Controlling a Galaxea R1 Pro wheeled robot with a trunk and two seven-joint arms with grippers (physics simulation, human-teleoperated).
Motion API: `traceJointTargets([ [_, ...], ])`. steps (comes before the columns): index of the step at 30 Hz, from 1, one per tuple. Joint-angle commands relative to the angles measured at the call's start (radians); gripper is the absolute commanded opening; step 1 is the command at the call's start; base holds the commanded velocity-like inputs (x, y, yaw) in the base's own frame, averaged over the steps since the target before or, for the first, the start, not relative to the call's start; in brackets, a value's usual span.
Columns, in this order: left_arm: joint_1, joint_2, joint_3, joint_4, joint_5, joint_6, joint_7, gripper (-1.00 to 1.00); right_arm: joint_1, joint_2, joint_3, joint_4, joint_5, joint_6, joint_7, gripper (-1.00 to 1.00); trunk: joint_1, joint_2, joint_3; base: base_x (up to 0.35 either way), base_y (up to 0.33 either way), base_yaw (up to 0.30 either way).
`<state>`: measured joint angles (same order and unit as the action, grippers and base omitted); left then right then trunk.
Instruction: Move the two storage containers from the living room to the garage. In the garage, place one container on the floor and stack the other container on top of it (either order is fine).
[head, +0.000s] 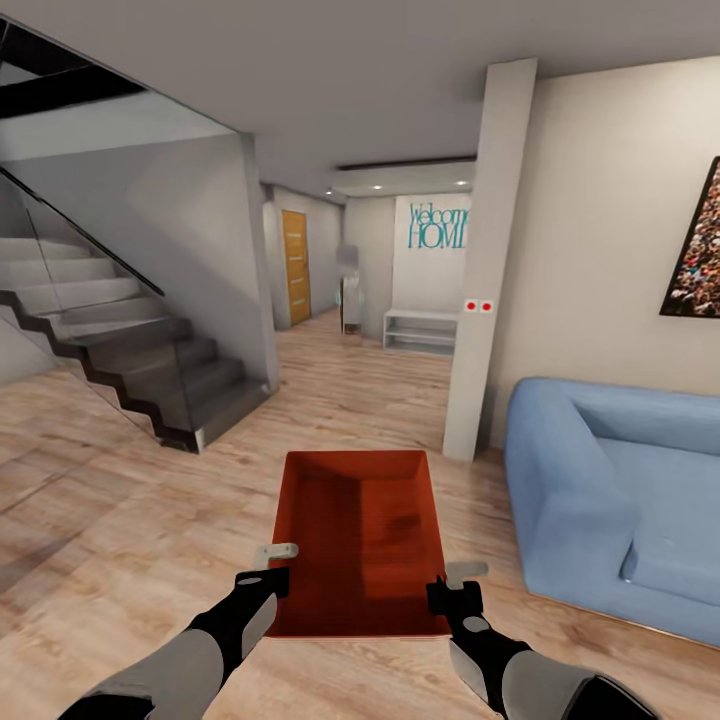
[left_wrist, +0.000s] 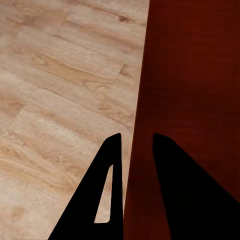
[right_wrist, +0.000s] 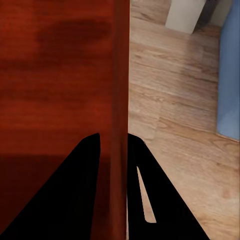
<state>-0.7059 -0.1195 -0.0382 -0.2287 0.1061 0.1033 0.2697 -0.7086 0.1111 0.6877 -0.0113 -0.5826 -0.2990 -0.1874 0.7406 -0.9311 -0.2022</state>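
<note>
A light wood-plank floor (head: 120, 520) runs through an open room toward a hallway with an orange-wood door (head: 295, 267), a white low shelf (head: 420, 330) under teal "Welcome HOME" lettering (head: 438, 228), and a white pillar (head: 487, 260) bearing two red dots. A staircase (head: 130, 340) with a glass side panel climbs away at the left; a blue sofa (head: 610, 500) sits at the right under a framed picture (head: 697, 245). In the head view one orange-red storage container (head: 360, 540) is carried above the planks, straight ahead of the robot and between both arms, its open top facing up and its long axis pointing away. The left gripper (head: 268, 583) clasps the container's left wall near the near corner, and the right gripper (head: 452, 590) clasps the right wall opposite. The left wrist view adds what the head view hides: the thin wall (left_wrist: 136, 150) stands pinched between the two dark fingers (left_wrist: 107, 190), one outside over the planks, one inside over the red bottom. The right wrist view shows the same nip on the other wall (right_wrist: 114, 150), fingers (right_wrist: 145, 195) closed tight either side, with the pillar's foot and the sofa's edge beyond. Both sets of jaws are nearly closed, held apart only by the wall's thickness.
</note>
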Motion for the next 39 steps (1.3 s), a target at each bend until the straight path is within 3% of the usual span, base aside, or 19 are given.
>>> traceJointTargets([
  [1,-0.002,0.011,0.037,-0.004,0.043,0.007,0.008,-1.00,0.000,-0.001,-0.022,-0.001,-0.002,-0.002,-0.003,-1.00,0.001,-0.001,-0.001,0.322,0.000,0.000],
  [39,-0.001,0.011,0.037,-0.004,0.043,0.007,0.008,-1.00,0.000,-0.001,-0.022,-0.001,-0.002,0.000,-0.003,-1.00,0.001,-0.001,-0.001,0.322,0.000,0.000],
])
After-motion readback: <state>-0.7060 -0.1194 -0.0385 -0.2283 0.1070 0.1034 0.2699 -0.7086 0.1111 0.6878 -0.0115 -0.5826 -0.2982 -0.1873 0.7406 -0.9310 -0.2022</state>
